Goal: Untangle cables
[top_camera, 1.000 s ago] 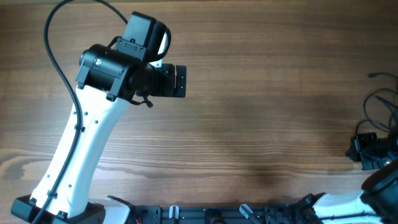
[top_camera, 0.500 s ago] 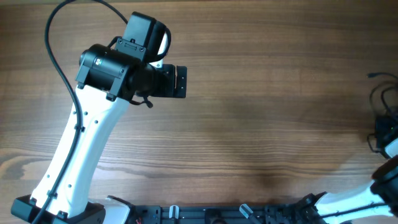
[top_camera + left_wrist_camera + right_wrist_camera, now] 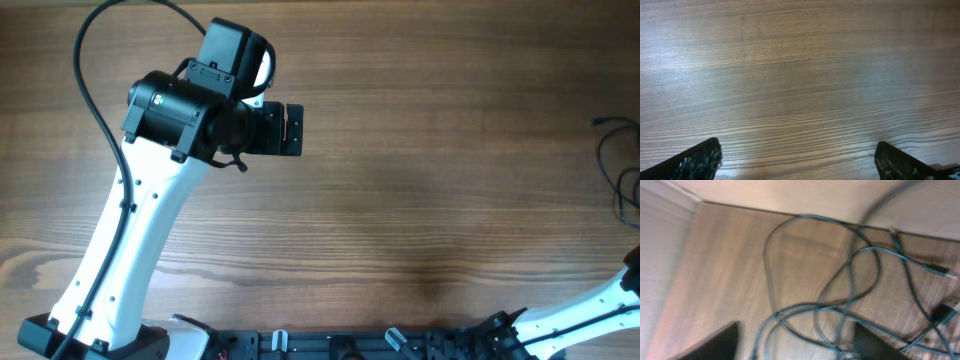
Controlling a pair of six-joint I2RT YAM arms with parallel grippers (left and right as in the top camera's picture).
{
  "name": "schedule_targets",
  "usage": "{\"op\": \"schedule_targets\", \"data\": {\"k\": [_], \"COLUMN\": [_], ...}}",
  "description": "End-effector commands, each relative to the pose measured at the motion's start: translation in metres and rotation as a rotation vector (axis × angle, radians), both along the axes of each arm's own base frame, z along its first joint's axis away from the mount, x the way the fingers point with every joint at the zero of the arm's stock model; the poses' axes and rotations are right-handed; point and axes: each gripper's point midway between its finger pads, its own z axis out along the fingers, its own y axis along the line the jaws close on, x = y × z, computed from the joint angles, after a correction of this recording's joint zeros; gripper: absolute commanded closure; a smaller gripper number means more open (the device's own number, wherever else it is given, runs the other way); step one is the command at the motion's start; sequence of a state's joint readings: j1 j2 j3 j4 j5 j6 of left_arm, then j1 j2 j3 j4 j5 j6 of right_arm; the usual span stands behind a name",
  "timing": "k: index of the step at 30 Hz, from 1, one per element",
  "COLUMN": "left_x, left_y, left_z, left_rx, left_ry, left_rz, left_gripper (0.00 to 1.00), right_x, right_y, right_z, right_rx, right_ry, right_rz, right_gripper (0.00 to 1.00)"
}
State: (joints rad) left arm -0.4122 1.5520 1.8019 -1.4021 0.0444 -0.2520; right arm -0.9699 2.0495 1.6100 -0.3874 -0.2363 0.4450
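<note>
my left gripper (image 3: 797,162) is spread wide. its two black textured fingertips (image 3: 695,160) sit at the bottom corners of the wrist view, with only the brown wood-grain tabletop (image 3: 800,75) between and ahead of them. it touches nothing. from overhead it hangs over the left part of the table, well apart from the task's things.

the thin black flexible cables (image 3: 767,265) lie in loose overlapping loops just in front of my right gripper (image 3: 792,344), and some strands run down between its fingers. those dark fingers (image 3: 715,342) stand apart. i see no strand pinched, though the wrist picture is blurred. a small plug end (image 3: 940,270) lies ahead and to the right of that gripper, and a chunkier black connector (image 3: 946,312) lies nearer its right finger.

overhead, only a few loops show at the table's right edge. the right gripper is outside that frame, with just its white arm link (image 3: 580,305) in the lower right corner.
</note>
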Motion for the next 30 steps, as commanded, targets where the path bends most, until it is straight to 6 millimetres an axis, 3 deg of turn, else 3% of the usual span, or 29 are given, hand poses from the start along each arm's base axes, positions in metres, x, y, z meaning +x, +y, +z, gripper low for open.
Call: {"op": "schedule_targets", "data": {"k": [1, 2, 5, 7, 10, 11, 13, 15, 17, 20, 23, 25, 28, 30], "left_x": [0.0, 0.002, 0.014, 0.016, 0.016, 0.016, 0.015, 0.013, 0.013, 0.013, 0.012, 0.011, 0.01, 0.009], "left_y": [-0.004, -0.005, -0.01, -0.011, -0.011, -0.01, -0.01, -0.009, -0.009, -0.009, -0.008, -0.008, -0.008, -0.007], "left_z": [0.002, 0.003, 0.009, 0.011, 0.011, 0.011, 0.01, 0.009, 0.009, 0.009, 0.008, 0.008, 0.007, 0.007], "left_rx": [-0.011, -0.015, -0.038, -0.043, -0.042, -0.039, -0.033, -0.021, -0.011, -0.012, -0.01, -0.002, 0.005, 0.016], "left_ry": [-0.009, -0.02, -0.073, -0.083, -0.083, -0.084, -0.082, -0.08, -0.082, -0.083, -0.079, -0.075, -0.078, -0.075], "left_rz": [-0.019, -0.018, -0.018, -0.018, -0.019, -0.021, -0.028, -0.046, -0.067, -0.066, -0.067, -0.081, -0.096, -0.115], "left_gripper": [0.0, 0.0, 0.0, 0.0, 0.0, 0.0, 0.0, 0.0, 0.0, 0.0, 0.0, 0.0, 0.0, 0.0], "right_x": [0.043, 0.052, 0.083, 0.089, 0.083, 0.071, 0.042, 0.015, -0.038, -0.109, -0.172, -0.223, -0.288, -0.318], "right_y": [0.032, 0.046, 0.139, 0.2, 0.299, 0.35, 0.399, 0.422, 0.44, 0.455, 0.474, 0.485, 0.517, 0.525], "right_z": [0.089, 0.111, 0.204, 0.242, 0.283, 0.298, 0.298, 0.293, 0.284, 0.295, 0.325, 0.329, 0.337, 0.344], "right_rx": [-0.061, -0.085, -0.351, -0.449, -0.487, -0.48, -0.401, -0.351, -0.37, -0.451, -0.588, -0.738, -0.933, -0.979], "right_ry": [-0.129, -0.152, -0.195, -0.219, -0.278, -0.311, -0.295, -0.253, -0.162, -0.14, -0.26, -0.29, -0.44, -0.531], "right_rz": [0.22, 0.288, 0.639, 0.778, 0.952, 1.039, 1.125, 1.177, 1.275, 1.313, 1.287, 1.292, 1.367, 1.305], "right_gripper": [0.01, 0.01, 0.0, 0.0, 0.0, 0.0, 0.0, 0.0, 0.0, 0.0, 0.0, 0.0, 0.0, 0.0]}}
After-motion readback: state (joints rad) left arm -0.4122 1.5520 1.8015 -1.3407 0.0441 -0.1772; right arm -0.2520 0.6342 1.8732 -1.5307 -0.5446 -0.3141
